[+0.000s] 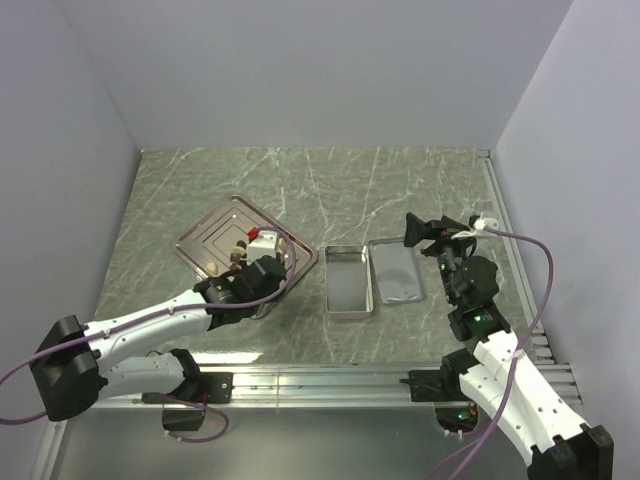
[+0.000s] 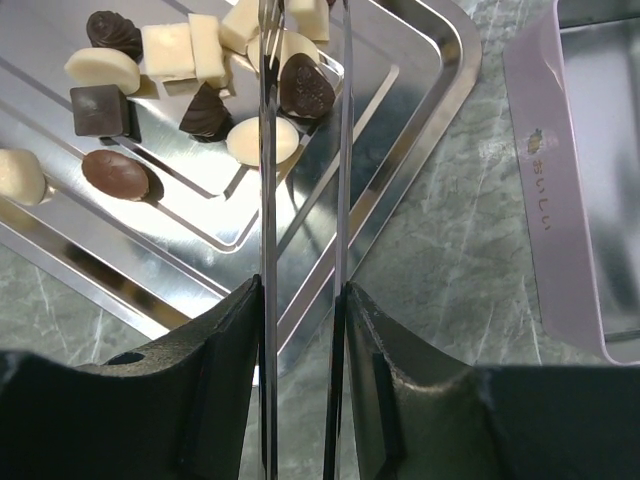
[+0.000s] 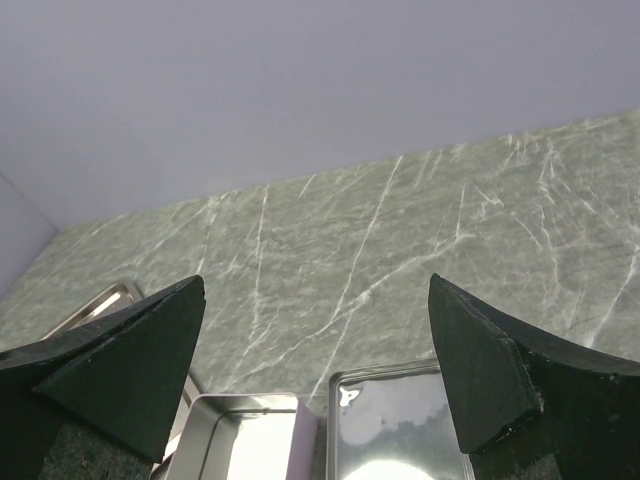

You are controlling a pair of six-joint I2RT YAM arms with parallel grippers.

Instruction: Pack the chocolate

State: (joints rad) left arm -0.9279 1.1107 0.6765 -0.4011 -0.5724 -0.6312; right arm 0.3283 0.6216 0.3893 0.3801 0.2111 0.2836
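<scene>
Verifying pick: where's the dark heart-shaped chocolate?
Left wrist view, upper centre: the chocolate lies on the steel tray between the left gripper's tweezer blades.

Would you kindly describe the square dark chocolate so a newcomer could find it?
Find the ridged steel tray on the table's left side, where the chocolates cluster. In the left wrist view, the square dark chocolate lies at the cluster's left, below a cream half-round. It alone is dark, flat and square; other dark pieces are rounded.
</scene>
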